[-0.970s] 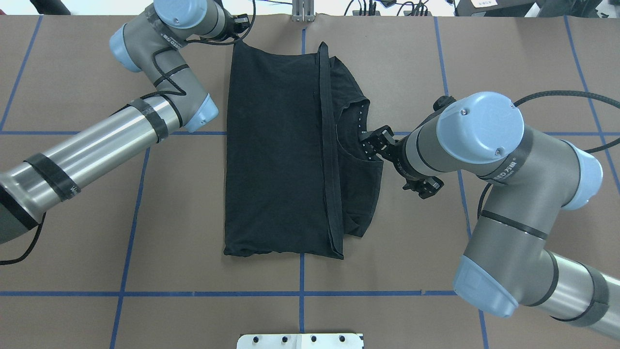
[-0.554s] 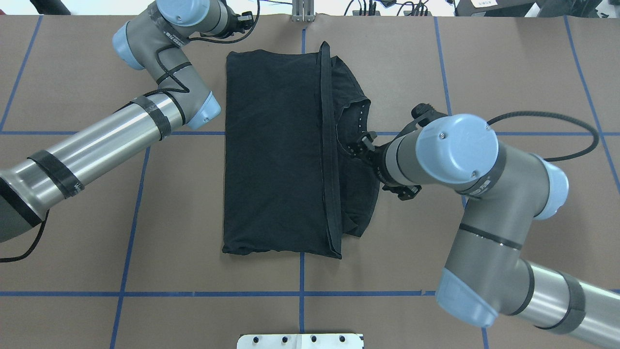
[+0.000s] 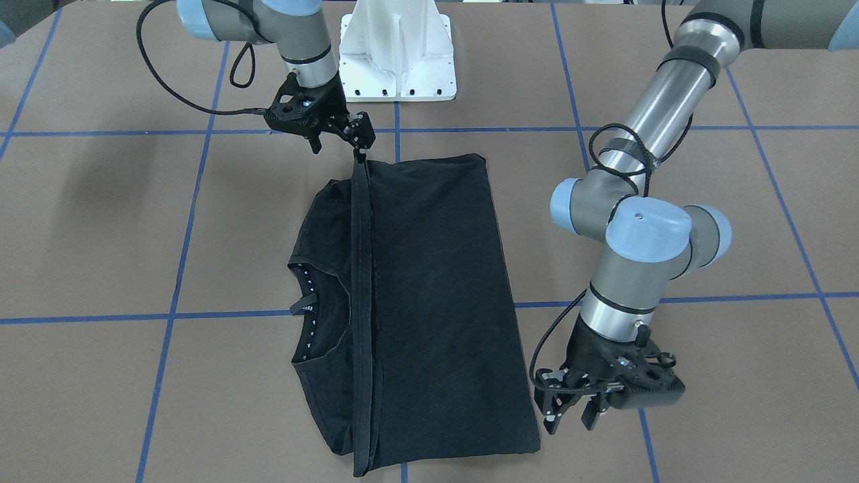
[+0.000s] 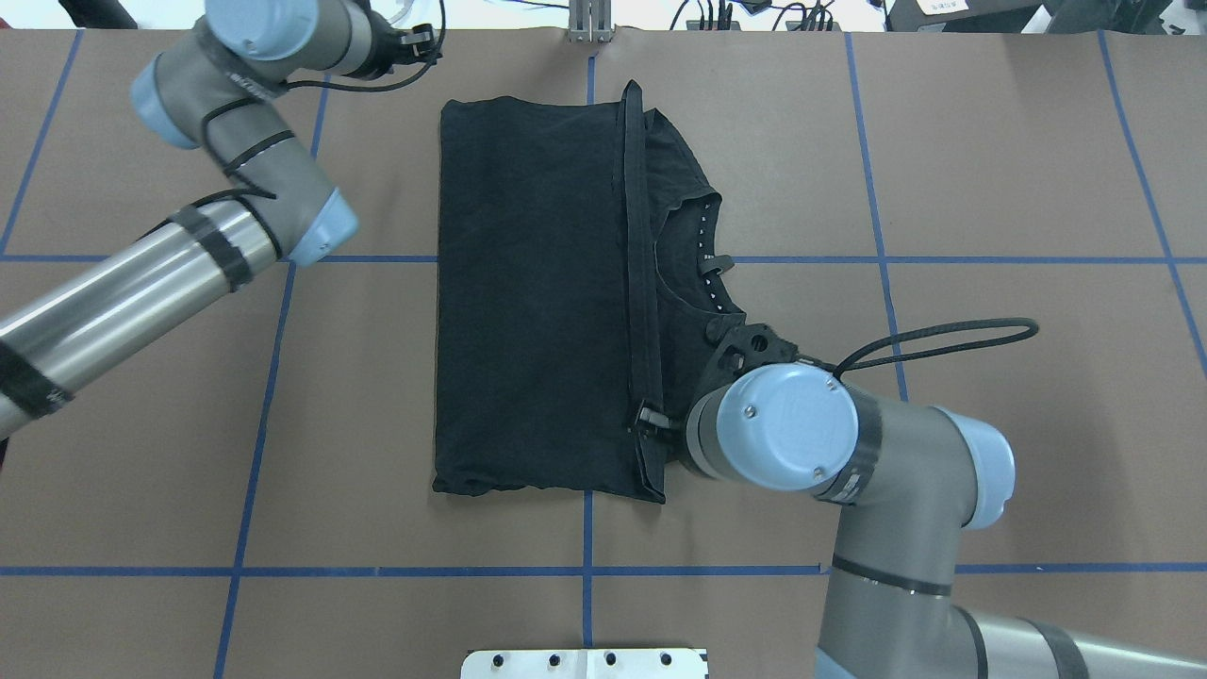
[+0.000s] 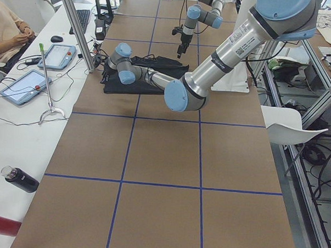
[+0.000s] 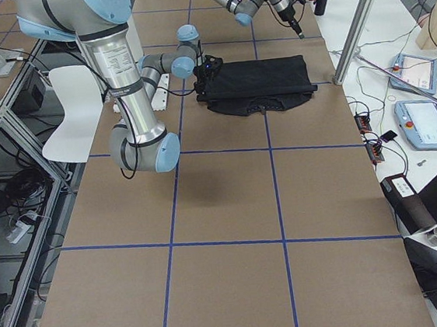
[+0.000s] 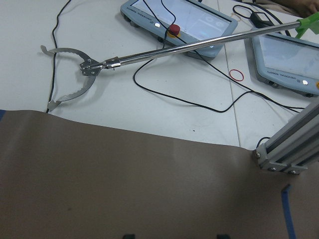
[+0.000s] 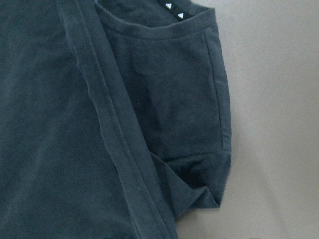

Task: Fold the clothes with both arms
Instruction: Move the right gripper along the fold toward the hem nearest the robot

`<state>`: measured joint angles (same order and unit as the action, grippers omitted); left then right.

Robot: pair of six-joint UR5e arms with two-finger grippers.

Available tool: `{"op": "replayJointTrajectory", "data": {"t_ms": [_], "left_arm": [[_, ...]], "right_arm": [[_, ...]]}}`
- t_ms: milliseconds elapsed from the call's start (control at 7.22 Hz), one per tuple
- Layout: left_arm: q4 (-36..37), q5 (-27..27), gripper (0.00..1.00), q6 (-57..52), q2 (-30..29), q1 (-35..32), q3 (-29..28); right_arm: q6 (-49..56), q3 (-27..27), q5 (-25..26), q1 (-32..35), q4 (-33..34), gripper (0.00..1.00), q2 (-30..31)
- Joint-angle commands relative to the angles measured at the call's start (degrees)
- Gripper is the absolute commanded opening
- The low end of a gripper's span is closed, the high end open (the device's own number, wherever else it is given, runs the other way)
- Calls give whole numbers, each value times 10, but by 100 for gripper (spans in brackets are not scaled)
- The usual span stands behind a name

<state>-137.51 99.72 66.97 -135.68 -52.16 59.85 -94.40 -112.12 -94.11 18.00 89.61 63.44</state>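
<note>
T-shirt [image 3: 436, 288] folded, right gripper [image 3: 361, 144] at hem [image 3: 363, 268]

black folded cotton T-shirt [image 4: 528, 283]: mid-table [image 4: 990, 141], nearer operators' edge | right black two-finger gripper [image 3: 342, 141]: at shirt's robot-side right corner | left black two-finger gripper [image 3: 570, 414]: just off its operator-side left corner

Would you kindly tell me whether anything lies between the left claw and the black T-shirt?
Nothing visible does. The left claw hangs open just beside the T-shirt, near its corner farthest from the robot, and only a strip of bare brown table separates them.
</note>
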Motion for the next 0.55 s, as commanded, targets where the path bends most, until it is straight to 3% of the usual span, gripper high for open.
{"op": "replayJointTrajectory", "data": {"t_ms": [0,139,416], "left_arm": [[3,16,65,0,70,-3,82],[3,16,65,0,72,-3,82],[3,16,65,0,78,-2,82]], "right_arm": [[165,17,38,-44,22,50,-14],[269,47,44,-47,33,37,-46],[389,63,45,-47,49,37,-68]]}}
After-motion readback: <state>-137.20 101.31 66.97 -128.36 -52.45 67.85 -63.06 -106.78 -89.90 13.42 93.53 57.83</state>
